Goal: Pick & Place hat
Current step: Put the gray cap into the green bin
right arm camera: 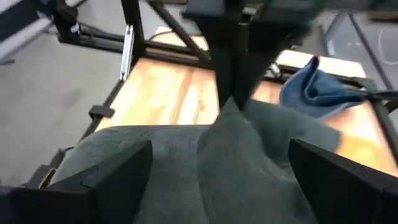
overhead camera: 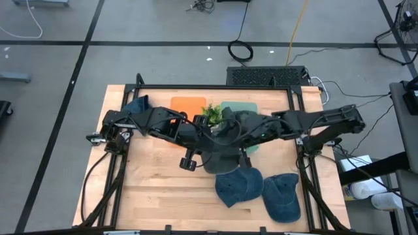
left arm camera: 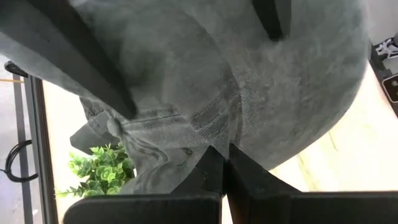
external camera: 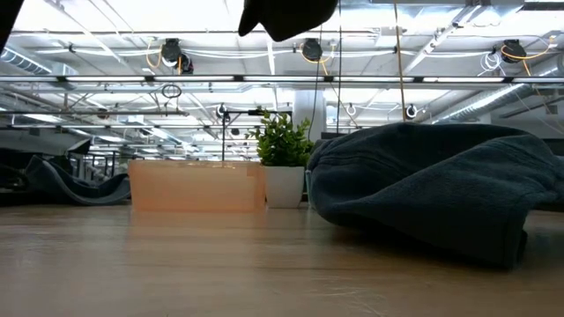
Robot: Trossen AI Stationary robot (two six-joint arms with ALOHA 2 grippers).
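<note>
A dark grey hat hangs over the middle of the table; it fills the left wrist view and the right wrist view. My left gripper is shut on it. My right gripper is open, its two fingers standing wide apart on either side of the hat's crown. Two blue hats lie on the table near the near edge. A third blue hat lies at the far left. In the low view only a dark shape at the top shows the lifted load. My left gripper pinches a raised fold of the grey hat's cloth between its two shut fingers. It comes from above, pointing down. The hat hangs below the fingers, slack and clear of the table. My right gripper straddles the crown; whether its fingers touch the cloth, I cannot tell.
An orange box and a green box lie at the far side, with a small potted plant between them. One blue hat looms at the right of the low view. Bare wood lies at the near left.
</note>
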